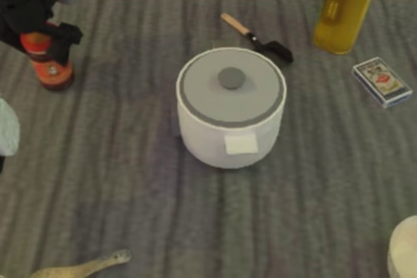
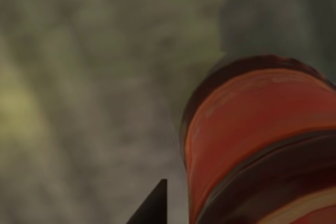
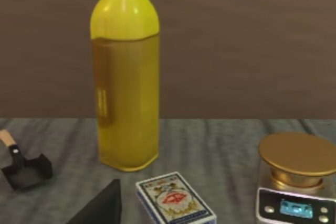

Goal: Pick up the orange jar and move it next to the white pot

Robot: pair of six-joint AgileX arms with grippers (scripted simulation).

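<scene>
The orange jar (image 1: 51, 63) stands at the far left of the table, its orange-red lid and dark band filling much of the left wrist view (image 2: 257, 145). My left gripper (image 1: 47, 36) is down over the jar's upper part, open, with a finger on either side of the lid. One dark fingertip (image 2: 155, 208) shows just beside the jar with a thin gap between them. The white pot (image 1: 231, 105), with its grey lid, round knob and white square tab, sits in the middle of the table, well to the right of the jar. My right arm (image 1: 405, 252) is parked at the near right corner, one fingertip (image 3: 105, 208) showing.
A tall yellow bottle (image 1: 344, 8) stands at the back right, a box of playing cards (image 1: 382, 81) in front of it. A small black spatula (image 1: 260, 40) lies behind the pot. A wooden spoon (image 1: 85, 266) lies at the near left edge. A gold-topped scale (image 3: 296, 177) stands beside the cards.
</scene>
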